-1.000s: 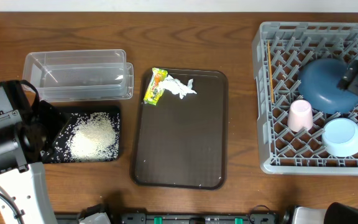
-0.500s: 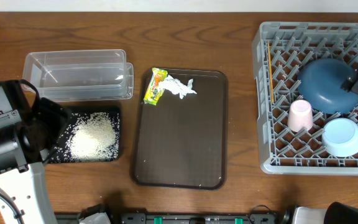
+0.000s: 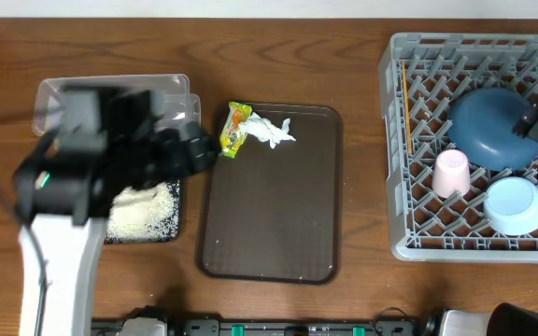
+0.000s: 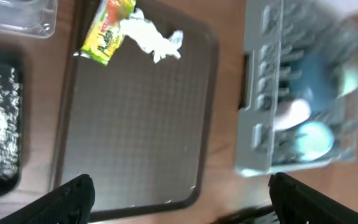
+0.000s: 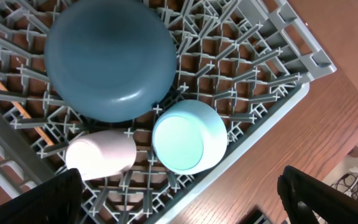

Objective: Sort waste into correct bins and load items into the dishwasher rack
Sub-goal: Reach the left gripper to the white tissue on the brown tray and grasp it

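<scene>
Two bowls — one cup

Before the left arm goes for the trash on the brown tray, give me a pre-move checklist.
1. Left gripper open: ok, jaws wide.
2. Wrapper reachable: ok, uncovered at brown tray corner.
3. Wrapper apart from tissue: not ok, they touch.
4. Rice binned: ok, in black tray.
5. Clear tub empty: ok, nothing in it.
6. Right gripper holding nothing: ok, open above rack.

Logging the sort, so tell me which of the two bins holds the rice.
The shallow black tray, with white rice grains heaped in it; the clear tub next to it shows none.
</scene>
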Robot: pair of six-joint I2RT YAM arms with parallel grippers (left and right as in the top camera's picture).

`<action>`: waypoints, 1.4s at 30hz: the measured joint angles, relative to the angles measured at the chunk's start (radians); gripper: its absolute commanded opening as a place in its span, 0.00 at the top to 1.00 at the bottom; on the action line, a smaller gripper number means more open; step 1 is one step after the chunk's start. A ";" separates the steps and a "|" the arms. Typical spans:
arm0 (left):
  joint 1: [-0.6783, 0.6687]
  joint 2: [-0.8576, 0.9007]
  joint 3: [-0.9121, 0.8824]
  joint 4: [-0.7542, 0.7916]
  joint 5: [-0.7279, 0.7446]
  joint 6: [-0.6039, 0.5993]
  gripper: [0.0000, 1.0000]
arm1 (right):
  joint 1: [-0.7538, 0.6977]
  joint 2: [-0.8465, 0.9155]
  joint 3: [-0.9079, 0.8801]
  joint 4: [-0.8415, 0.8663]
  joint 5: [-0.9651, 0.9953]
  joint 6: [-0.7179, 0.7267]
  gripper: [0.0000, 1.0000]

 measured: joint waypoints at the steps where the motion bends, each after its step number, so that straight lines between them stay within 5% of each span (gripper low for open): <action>1: -0.035 0.051 0.037 -0.002 -0.029 0.012 0.08 | 0.000 0.000 0.000 0.000 0.000 0.000 0.01; 8: -0.177 0.359 0.109 0.165 -0.231 0.047 0.08 | 0.000 0.000 0.000 0.000 0.000 0.000 0.01; 19: -0.265 0.665 0.109 0.404 -0.310 0.080 0.09 | 0.000 0.000 0.000 0.000 0.000 0.000 0.01; 37: -0.328 0.901 0.109 0.561 -0.418 -0.047 0.16 | 0.000 0.000 0.000 0.000 0.000 0.000 0.01; 42: -0.349 0.916 0.109 0.568 -0.423 -0.076 0.43 | 0.000 0.000 0.000 0.000 0.000 0.000 0.01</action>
